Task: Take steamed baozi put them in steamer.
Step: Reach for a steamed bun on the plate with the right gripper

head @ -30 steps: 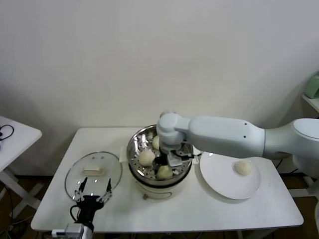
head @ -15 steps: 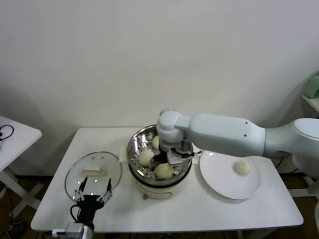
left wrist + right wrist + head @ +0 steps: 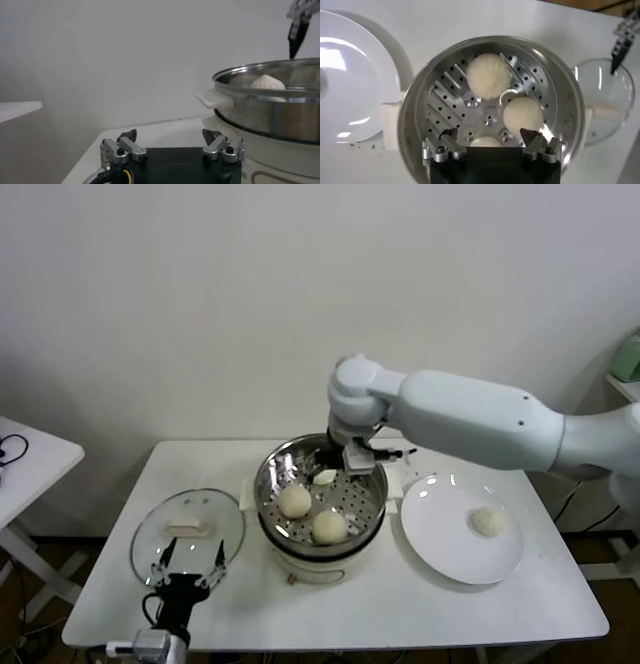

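The steamer [image 3: 268, 484] stands mid-table with three steamed baozi on its perforated floor: [image 3: 294, 501], [image 3: 329, 526] and, at the back, [image 3: 325, 477]. A fourth baozi [image 3: 488, 521] lies on the white plate [image 3: 440, 549] to the right. My right gripper [image 3: 350, 462] hangs open above the steamer's back rim, holding nothing. Its wrist view looks down into the steamer [image 3: 410, 115] at two whole baozi [image 3: 488, 75], [image 3: 522, 115] and a third [image 3: 485, 141], partly hidden between the open right gripper [image 3: 490, 135]. My left gripper [image 3: 187, 569] is parked open at the front left.
A glass lid [image 3: 187, 529] with a cream handle lies flat left of the steamer, under the left gripper [image 3: 170, 137]. The left wrist view shows the steamer's wall [image 3: 260, 112] from the side. A second small white table [image 3: 30, 454] stands at the far left.
My right gripper has opened and lifted out of the steamer, up and toward the back rim. Two baozi now show uncovered in the basket. The left arm has not moved.
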`<state>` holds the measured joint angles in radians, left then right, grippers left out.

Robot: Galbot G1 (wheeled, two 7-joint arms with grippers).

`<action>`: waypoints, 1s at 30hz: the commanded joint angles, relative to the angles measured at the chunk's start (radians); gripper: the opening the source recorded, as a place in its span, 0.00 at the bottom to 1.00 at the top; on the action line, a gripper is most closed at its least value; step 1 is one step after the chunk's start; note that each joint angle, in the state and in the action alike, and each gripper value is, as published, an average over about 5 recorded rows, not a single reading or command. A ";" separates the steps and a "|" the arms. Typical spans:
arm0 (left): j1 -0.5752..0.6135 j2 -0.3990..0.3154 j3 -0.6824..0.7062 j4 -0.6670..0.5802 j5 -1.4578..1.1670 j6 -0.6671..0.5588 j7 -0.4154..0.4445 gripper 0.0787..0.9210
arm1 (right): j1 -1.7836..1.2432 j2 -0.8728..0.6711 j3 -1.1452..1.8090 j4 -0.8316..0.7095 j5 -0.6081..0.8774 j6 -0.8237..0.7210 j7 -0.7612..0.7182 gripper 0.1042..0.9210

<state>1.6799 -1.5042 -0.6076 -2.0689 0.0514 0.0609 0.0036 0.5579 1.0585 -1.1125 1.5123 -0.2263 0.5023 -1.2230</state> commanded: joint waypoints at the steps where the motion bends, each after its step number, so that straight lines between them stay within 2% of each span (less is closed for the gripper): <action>1: -0.010 0.027 0.005 -0.011 -0.007 0.013 0.009 0.88 | 0.148 -0.230 -0.046 0.016 0.288 -0.306 0.006 0.88; 4: -0.021 0.033 0.014 -0.012 -0.008 0.018 0.012 0.88 | 0.115 -0.349 -0.063 0.004 0.368 -0.421 0.018 0.88; 7: -0.029 0.041 0.026 -0.015 -0.007 0.025 0.016 0.88 | -0.011 -0.443 0.035 -0.071 0.379 -0.499 0.021 0.88; 16: -0.043 0.057 0.039 -0.024 -0.004 0.043 0.027 0.88 | -0.368 -0.580 0.278 -0.230 0.228 -0.512 -0.008 0.88; 23: -0.044 0.054 0.037 -0.023 -0.003 0.042 0.028 0.88 | -0.457 -0.522 0.328 -0.349 -0.013 -0.422 -0.034 0.88; 30: -0.039 0.042 0.036 -0.023 0.000 0.044 0.028 0.88 | -0.524 -0.388 0.378 -0.497 -0.081 -0.407 -0.018 0.88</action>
<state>1.6411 -1.4611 -0.5744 -2.0927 0.0512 0.1029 0.0303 0.1570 0.6196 -0.8175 1.1745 -0.1891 0.0957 -1.2417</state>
